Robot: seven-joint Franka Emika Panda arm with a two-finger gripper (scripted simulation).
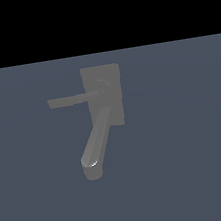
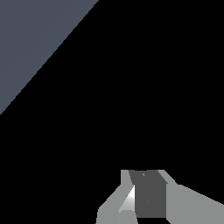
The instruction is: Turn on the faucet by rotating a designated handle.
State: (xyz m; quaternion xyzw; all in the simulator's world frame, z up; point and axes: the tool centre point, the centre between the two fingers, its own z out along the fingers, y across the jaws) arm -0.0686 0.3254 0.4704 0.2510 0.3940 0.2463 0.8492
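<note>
Near mid-frame, exterior view: faucet | handle points to 9 o'clock from its pivot, spout to 7 | gripper unseen there, spread or pressed together cannot tell | judged: turning not yet begun.

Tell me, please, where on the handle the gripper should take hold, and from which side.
Probably near the free tip of the handle, far from its round pivot on the faucet: the longest lever arm. The bar is thin and flat and sticks out to the exterior view's left, so coming from above, fingers across its narrow width, looks best.
</note>
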